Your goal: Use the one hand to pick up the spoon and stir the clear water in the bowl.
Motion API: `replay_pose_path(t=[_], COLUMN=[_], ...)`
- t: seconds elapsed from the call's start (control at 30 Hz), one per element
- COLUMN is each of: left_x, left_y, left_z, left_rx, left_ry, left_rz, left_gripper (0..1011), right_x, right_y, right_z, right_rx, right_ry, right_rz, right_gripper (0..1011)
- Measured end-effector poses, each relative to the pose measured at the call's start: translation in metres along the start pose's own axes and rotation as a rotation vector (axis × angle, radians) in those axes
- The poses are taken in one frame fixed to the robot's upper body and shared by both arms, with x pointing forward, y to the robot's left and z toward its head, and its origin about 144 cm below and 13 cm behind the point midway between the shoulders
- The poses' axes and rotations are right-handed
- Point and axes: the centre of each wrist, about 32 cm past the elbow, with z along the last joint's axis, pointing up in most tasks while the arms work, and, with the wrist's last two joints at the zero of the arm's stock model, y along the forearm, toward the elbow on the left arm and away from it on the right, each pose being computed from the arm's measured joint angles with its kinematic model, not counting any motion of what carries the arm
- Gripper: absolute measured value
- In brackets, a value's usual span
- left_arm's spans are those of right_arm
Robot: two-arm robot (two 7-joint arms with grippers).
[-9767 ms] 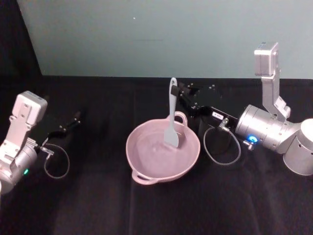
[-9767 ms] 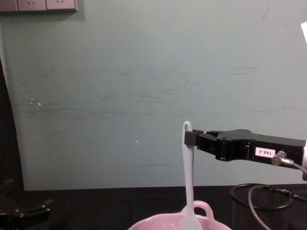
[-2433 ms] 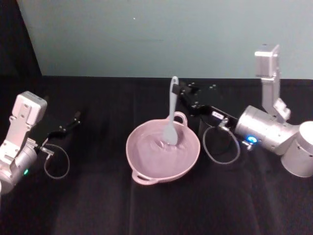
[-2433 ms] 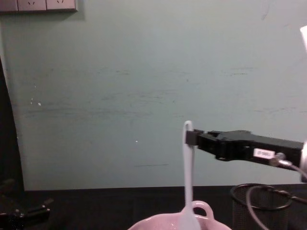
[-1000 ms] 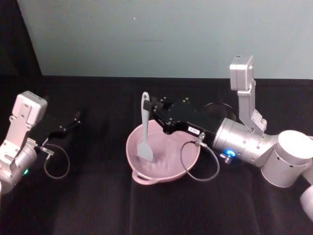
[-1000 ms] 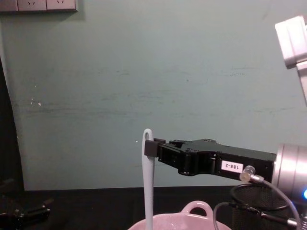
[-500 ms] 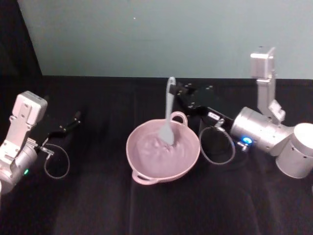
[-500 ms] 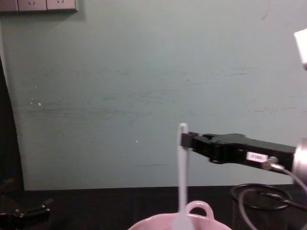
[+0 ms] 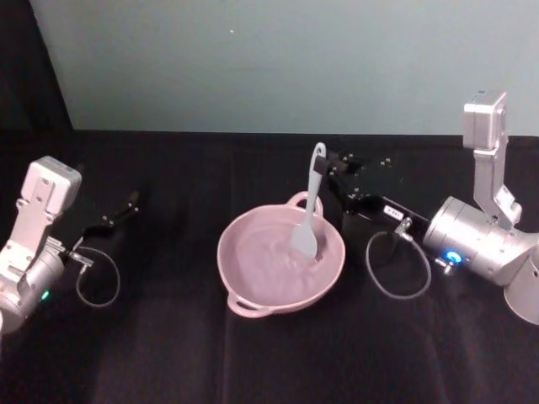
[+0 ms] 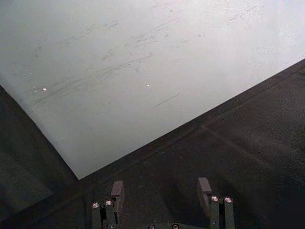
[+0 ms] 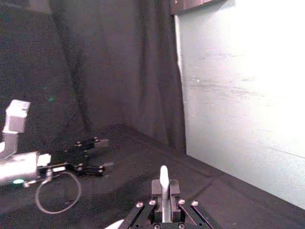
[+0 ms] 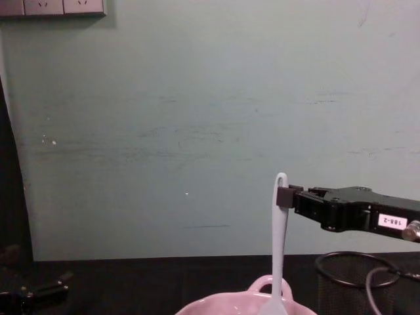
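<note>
Black cloth covers the table point(image 9: 253, 362). The largest item on it is the glossy pale pink bowl point(image 9: 244, 282), which sits below the tip of the right gripper point(image 9: 323, 168) and a little to its left. It has one loop handle on the far rim and another on the near rim. The water point(image 9: 269, 257) in it reads clear, with faint ripples.

The right gripper reaches in level from the right, jaws clamped on the upper handle of the spoon point(image 9: 309, 210), just under the small hole at its end. Judged purpose: a high, side-on hold lets the handle hang near upright, so only the flat squarish head dips into the bowl and the gripper body is clear of the rim.

The spoon is white, long and slim. Its head lies inside the bowl on the side nearest the gripper, apparently in the water.

A black wire-mesh cup point(image 12: 348, 289) stands beneath the gripper body. The left gripper point(image 9: 132, 200) is parked well away to the left, fingers apart, holding nothing.
</note>
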Motion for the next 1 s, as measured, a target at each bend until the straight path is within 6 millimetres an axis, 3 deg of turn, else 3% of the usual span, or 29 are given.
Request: replay_pose_path(t=[0.47, 0.8, 1.0], left_x=[0.000, 0.000, 0.000], left_y=[0.000, 0.000, 0.000], left_z=[0.000, 0.000, 0.000], left_rx=[0.000, 0.000, 0.000], left_ry=[0.000, 0.000, 0.000], left_rz=[0.000, 0.000, 0.000], left_gripper=[1011, 1011, 1011], right_x=[-0.042, -0.044, -0.039], right_y=[0.012, 0.020, 0.022], right_z=[-0.002, 0.005, 0.019], right_rx=[-0.006, 0.020, 0.054], right_ry=[0.016, 0.006, -0.020], right_rz=[0.128, 0.145, 0.136], right_gripper=[100, 101, 101])
